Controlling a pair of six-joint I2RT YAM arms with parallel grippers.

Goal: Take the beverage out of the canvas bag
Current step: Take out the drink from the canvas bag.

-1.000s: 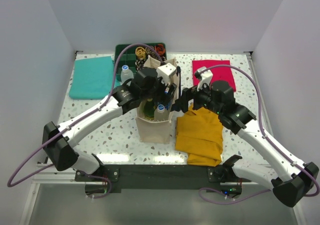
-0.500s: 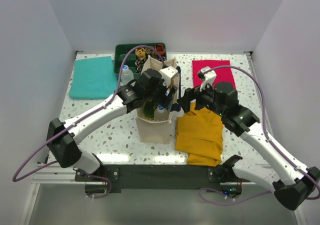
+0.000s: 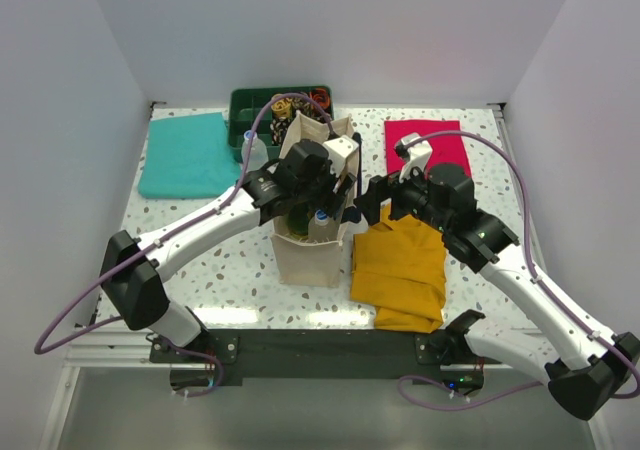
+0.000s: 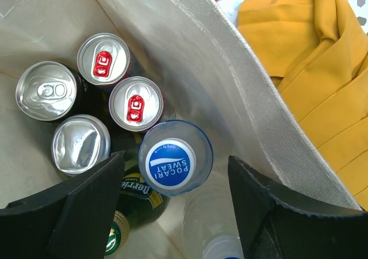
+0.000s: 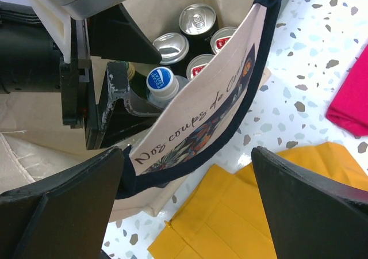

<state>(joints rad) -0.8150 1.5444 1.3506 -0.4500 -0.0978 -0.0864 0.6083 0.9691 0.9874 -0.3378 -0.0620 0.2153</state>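
Top external: vs a second ago, the left arm has tucked its elbow in and its wrist is a bit further over the canvas bag [image 3: 310,255]. The right arm has barely moved. Bag is in the same spot on the worktop [image 3: 240,285].

Left gripper [image 4: 175,158] is spread, down in the bag mouth. The blue-capped bottle [image 4: 168,166] sits between its fingers with a gap on each side. Four can tops [image 4: 135,103] are just past the fingertips.

Right gripper [image 5: 187,152] is spread wide, with the bag's navy-edged wall running between its fingers. Can't tell if either finger touches it.

Hidden:
- In the top view, the left wrist covers the left gripper's jaws and most of the bag contents.
- Bottle bodies below the caps are partly out of sight.
- The green bottle [image 4: 138,195] is half under the left gripper's finger.
- A clear bottle [image 4: 213,224] is cut off by the frame edge.
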